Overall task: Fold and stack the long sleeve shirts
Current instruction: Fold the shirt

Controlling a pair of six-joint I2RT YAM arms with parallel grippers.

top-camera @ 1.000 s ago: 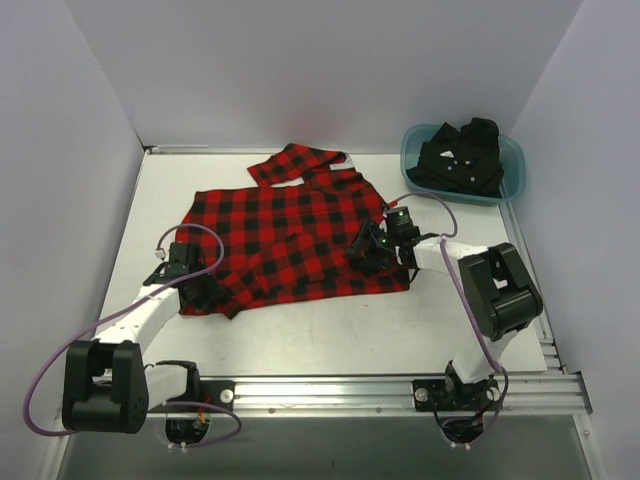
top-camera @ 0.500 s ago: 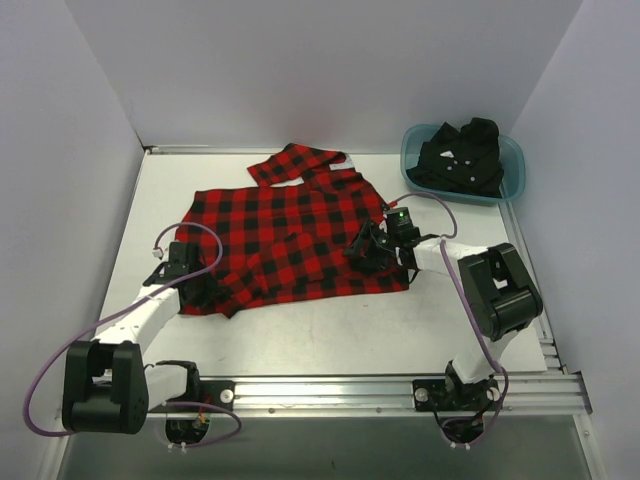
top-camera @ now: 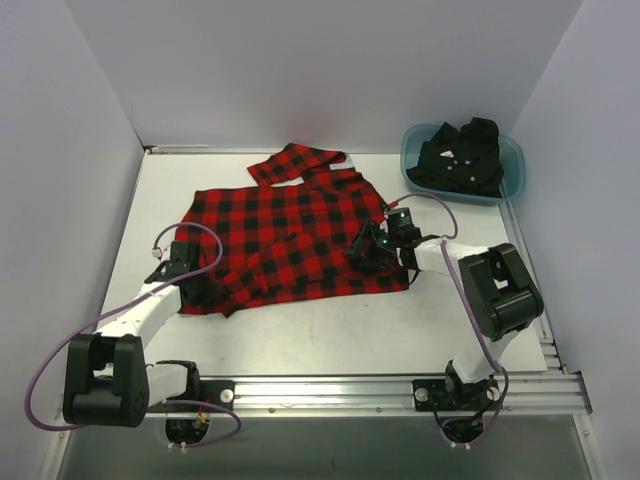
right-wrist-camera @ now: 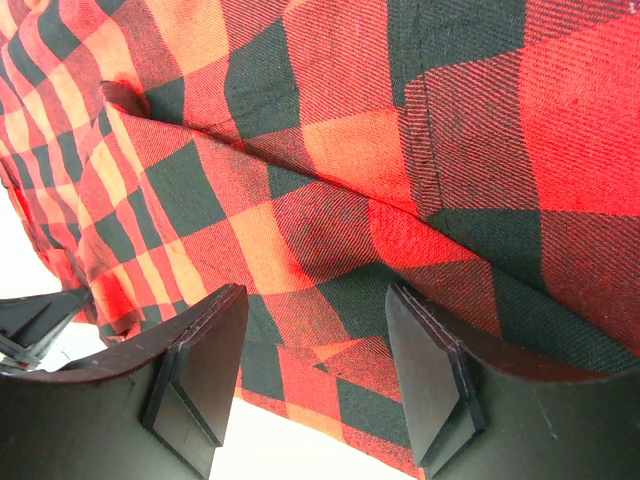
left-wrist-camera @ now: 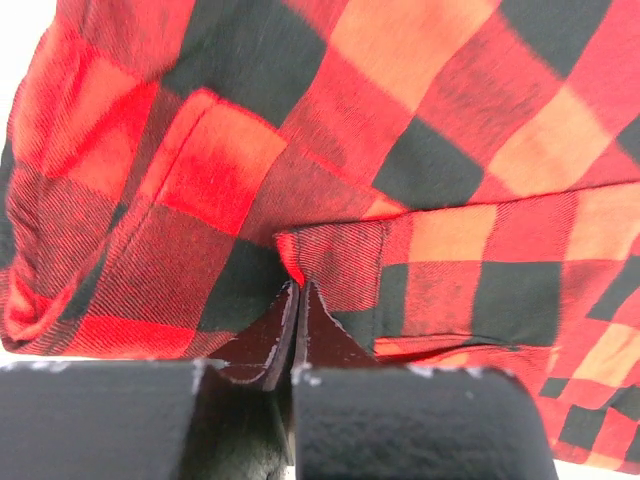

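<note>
The red-and-black flannel long sleeve shirt [top-camera: 290, 235] lies spread on the white table, one sleeve folded across its lower front. My left gripper [top-camera: 193, 284] sits at the shirt's lower left corner. In the left wrist view it [left-wrist-camera: 297, 290] is shut, its tips pinched on a folded hem edge of the flannel [left-wrist-camera: 330, 260]. My right gripper [top-camera: 368, 250] rests over the shirt's right edge. Its jaws [right-wrist-camera: 316, 292] stand open just above the flannel [right-wrist-camera: 330, 220], holding nothing. The black long sleeve shirt [top-camera: 462, 158] lies crumpled in the tub.
A teal plastic tub [top-camera: 512, 170] stands at the back right corner of the table. White walls enclose the table on the left, back and right. Bare table surface [top-camera: 330, 330] lies between the shirt and the arm bases.
My left gripper has gone from open to shut at the shirt's lower left hem. The right arm and the shirt have barely moved.
</note>
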